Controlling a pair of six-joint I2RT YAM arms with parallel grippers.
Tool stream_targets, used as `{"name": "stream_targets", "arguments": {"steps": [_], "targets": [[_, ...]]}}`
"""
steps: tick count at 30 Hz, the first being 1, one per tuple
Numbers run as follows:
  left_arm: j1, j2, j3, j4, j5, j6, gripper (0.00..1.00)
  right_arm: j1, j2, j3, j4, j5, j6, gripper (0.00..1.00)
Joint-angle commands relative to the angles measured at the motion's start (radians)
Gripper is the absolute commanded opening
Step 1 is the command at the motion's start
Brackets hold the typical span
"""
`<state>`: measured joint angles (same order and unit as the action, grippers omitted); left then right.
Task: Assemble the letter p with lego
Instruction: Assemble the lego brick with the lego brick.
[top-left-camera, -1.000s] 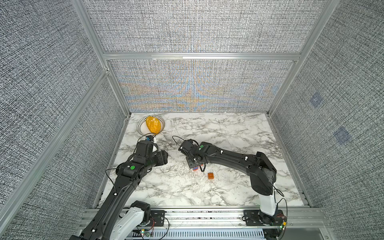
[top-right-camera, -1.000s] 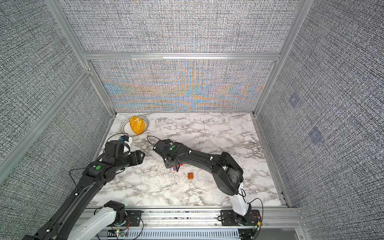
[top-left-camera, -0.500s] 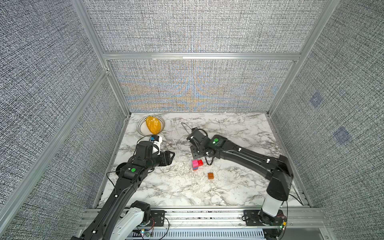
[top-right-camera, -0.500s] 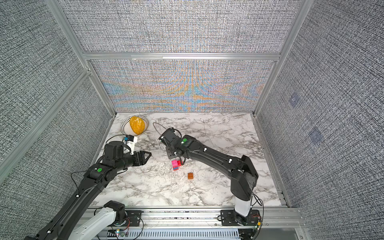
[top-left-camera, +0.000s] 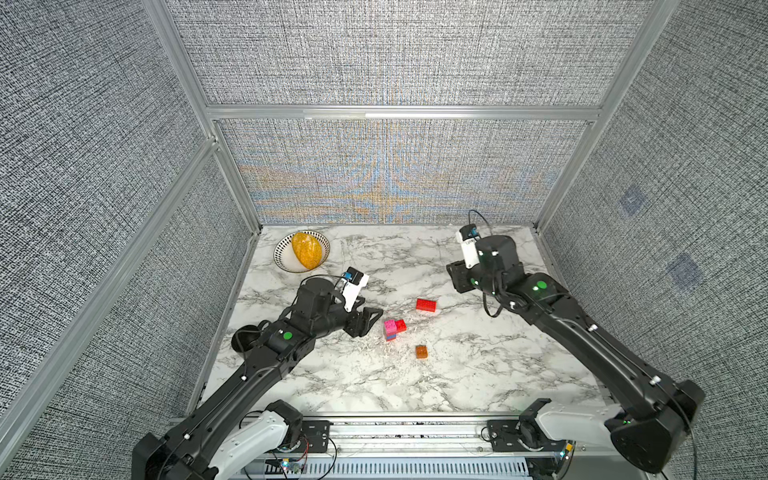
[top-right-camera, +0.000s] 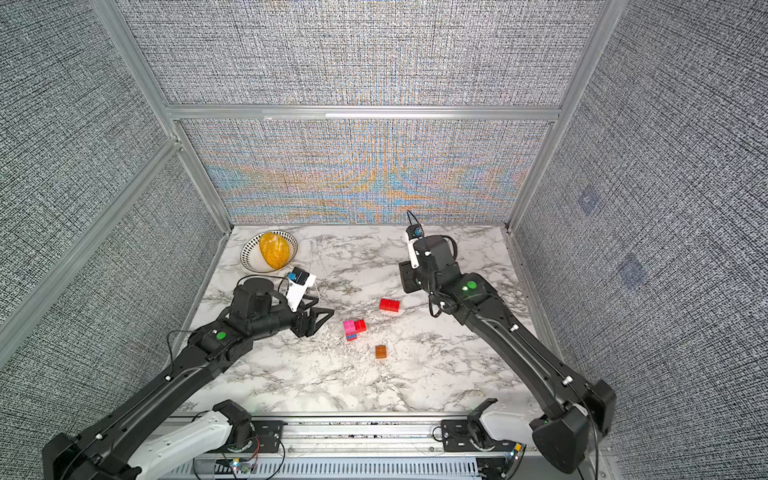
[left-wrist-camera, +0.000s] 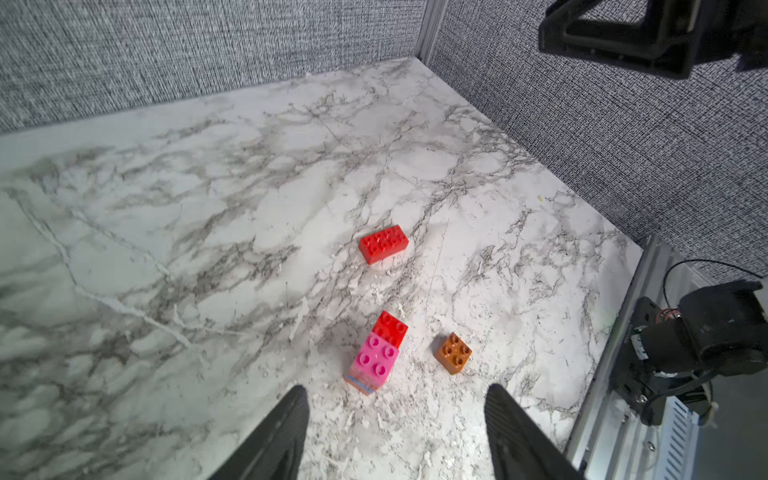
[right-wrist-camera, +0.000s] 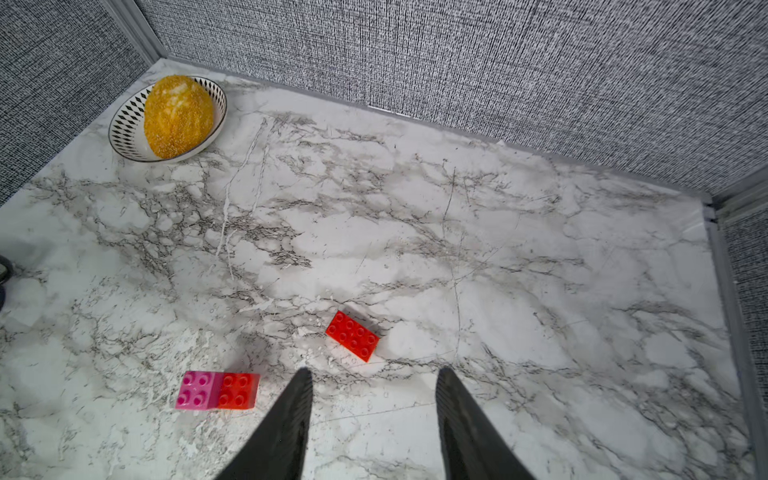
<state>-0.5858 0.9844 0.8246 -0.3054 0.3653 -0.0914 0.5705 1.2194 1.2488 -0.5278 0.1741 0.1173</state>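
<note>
You're only partway to the letter p (top-left-camera: 394, 329): so far it's just a little pink, red and blue stack mid-table, with the long red brick (top-left-camera: 426, 305) and the orange brick (top-left-camera: 421, 351) loose near it. Since a second ago your right gripper (right-wrist-camera: 374, 374) has backed well away, jaws apart and empty, while the left gripper (left-wrist-camera: 395, 390) edged up just beside the stack, also wide and holding nothing

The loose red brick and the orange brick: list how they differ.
The red brick is long, with eight studs; the orange brick is squarish, with four. The red brick lies farther back on the table than the orange brick. Both sit studs up, loose and ungripped.
</note>
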Motion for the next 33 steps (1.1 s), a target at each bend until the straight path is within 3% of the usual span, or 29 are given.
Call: {"name": "stream_targets", "arguments": {"steps": [1, 2, 3, 11, 18, 19, 23, 30, 31, 33], "targets": [[-0.038, 0.035, 0.036, -0.098, 0.015, 0.179, 0.74, -0.029, -0.074, -0.066, 0.128, -0.047, -0.083, 0.55], [-0.059, 0.039, 0.024, -0.093, 0.009, 0.208, 0.89, -0.04, -0.101, -0.093, 0.156, -0.059, -0.087, 0.57], [-0.072, 0.041, 0.013, -0.083, 0.0, 0.224, 0.92, -0.051, -0.119, -0.113, 0.175, -0.071, -0.091, 0.58], [-0.122, 0.098, -0.107, 0.054, -0.082, 0.268, 0.91, -0.126, -0.194, -0.183, 0.212, -0.102, -0.119, 0.62], [-0.141, 0.199, -0.115, 0.132, -0.139, 0.329, 0.85, -0.142, -0.198, -0.196, 0.221, -0.129, -0.122, 0.63], [-0.141, 0.213, -0.111, 0.14, -0.15, 0.338, 0.81, -0.142, -0.197, -0.198, 0.221, -0.128, -0.123, 0.63], [-0.141, 0.242, -0.091, 0.154, -0.179, 0.351, 0.5, -0.144, -0.19, -0.197, 0.217, -0.122, -0.126, 0.63], [-0.141, 0.254, -0.084, 0.167, -0.14, 0.297, 0.28, -0.144, -0.175, -0.191, 0.212, -0.111, -0.133, 0.64], [-0.14, 0.27, -0.068, 0.153, -0.139, 0.277, 0.04, -0.145, -0.171, -0.19, 0.21, -0.108, -0.133, 0.64], [-0.14, 0.304, -0.042, 0.131, -0.133, 0.234, 0.0, -0.144, -0.166, -0.187, 0.203, -0.101, -0.133, 0.64]]}}
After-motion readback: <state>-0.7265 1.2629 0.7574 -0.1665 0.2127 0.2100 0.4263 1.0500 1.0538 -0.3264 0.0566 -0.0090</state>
